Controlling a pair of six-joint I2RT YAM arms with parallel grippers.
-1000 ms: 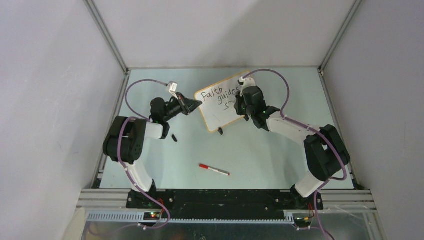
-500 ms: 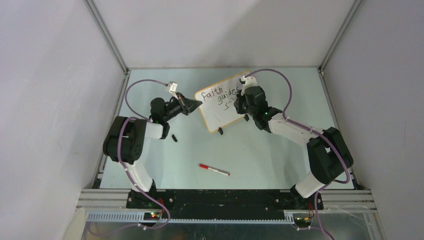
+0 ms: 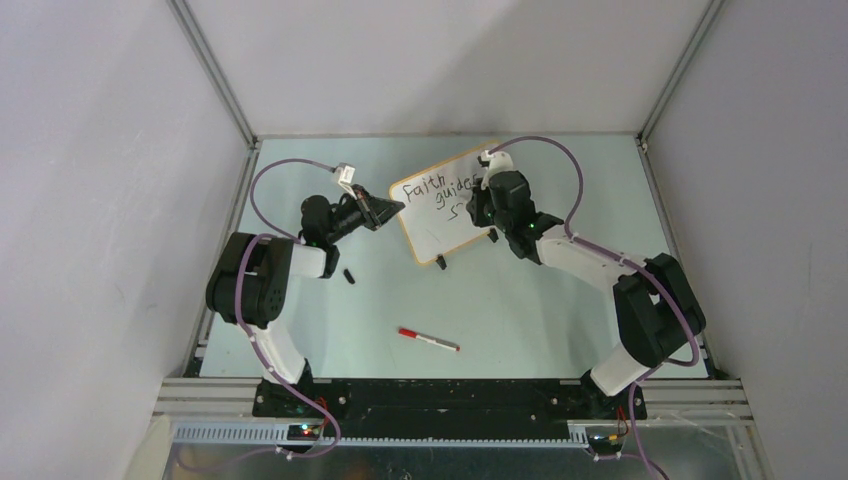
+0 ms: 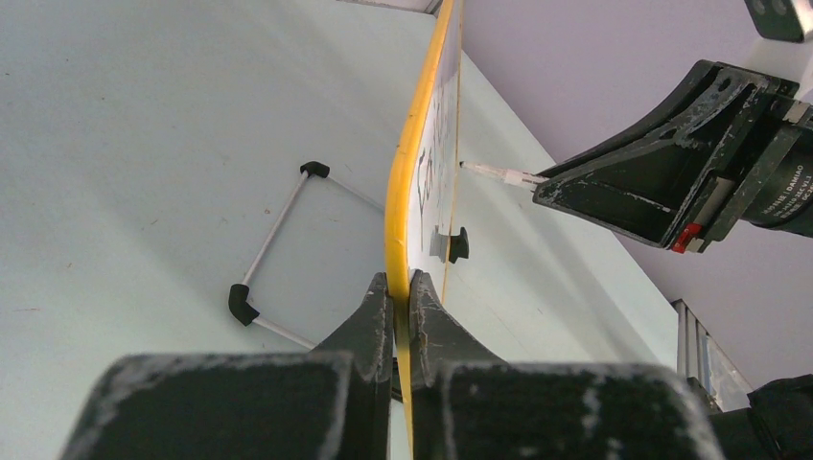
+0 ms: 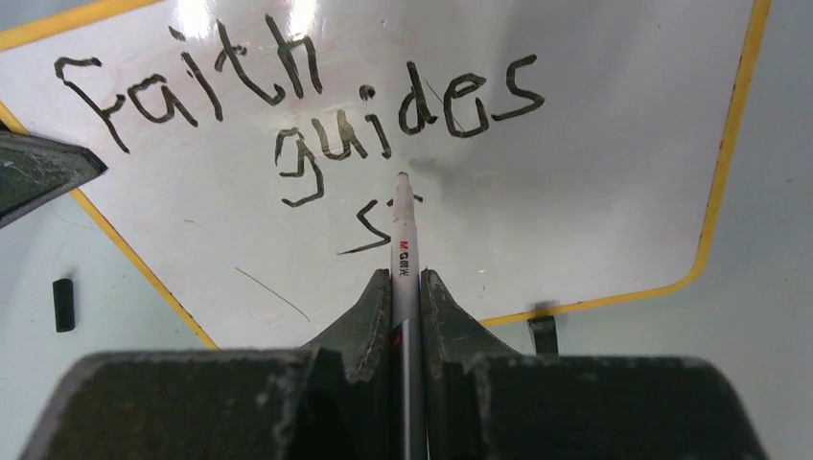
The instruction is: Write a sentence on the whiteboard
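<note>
Where the sentence point(image 5: 288, 115) runs in black, you can read "faith" and "guides" in full, with only an "s" and a stroke partly hidden beneath them. It sits on the whiteboard point(image 5: 594, 182), which stands propped up toward the far middle of the table point(image 3: 520, 300). The marker point(image 5: 402, 230) has its tip just off the white face near that last stroke. Your right gripper point(image 5: 406, 278) is clamped tight on the barrel. Your left gripper point(image 4: 401, 287) pinches the board's yellow-orange frame at its left edge, one finger on each face. Behind the board, a wire stand point(image 4: 278, 230) rests on the table. Farther out, a small black cap point(image 3: 349, 276) lies near the left arm, and a red-ended pen point(image 3: 428, 340) lies toward the near edge between the arms.
</note>
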